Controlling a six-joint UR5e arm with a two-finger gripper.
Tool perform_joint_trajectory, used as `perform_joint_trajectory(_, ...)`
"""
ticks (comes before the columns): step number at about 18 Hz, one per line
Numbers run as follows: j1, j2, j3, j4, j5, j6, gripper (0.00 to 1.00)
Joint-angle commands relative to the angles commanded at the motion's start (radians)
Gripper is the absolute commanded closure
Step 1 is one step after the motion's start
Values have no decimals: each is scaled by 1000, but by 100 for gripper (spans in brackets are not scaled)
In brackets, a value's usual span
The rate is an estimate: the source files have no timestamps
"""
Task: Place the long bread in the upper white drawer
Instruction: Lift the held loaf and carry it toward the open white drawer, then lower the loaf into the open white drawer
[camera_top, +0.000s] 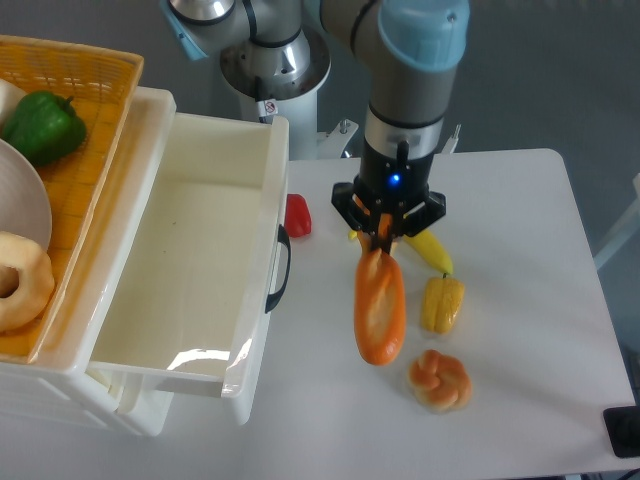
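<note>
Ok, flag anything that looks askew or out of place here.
Only the grip stands out: the gripper holds the long bread by its very tip, so the loaf dangles below it rather than sitting level. The upper white drawer is open; nothing looks spilled or damaged.

Bright even overhead light is flooding the scene, sharp focus throughout. Glare is pooling on the upper white drawer (190, 358) floor near its front. The long bread (380, 310) is showing a glossy sheen and casting only a soft, faint shadow on the white tabletop (530, 300). No motion blur.
</note>
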Motion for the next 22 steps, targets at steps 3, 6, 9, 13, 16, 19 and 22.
perform_joint_trajectory(3, 2, 34, -3, -51, -2, -9, 100)
perform_joint_trajectory(6, 5, 78, -12, -146, -55, -38, 100)
perform_joint_trajectory(9, -1, 110, -12, -164, -67, -57, 100)
perform_joint_trajectory(13, -14, 132, -14, -183, -118, -83, 100)
perform_joint_trajectory(16, -24, 146, -12, -180, -149, -123, 100)
perform_joint_trajectory(19, -69, 146, -26, -175, -147, -141, 100)
perform_joint_trajectory(22, -92, 140, -29, -170, -170, -155, 100)
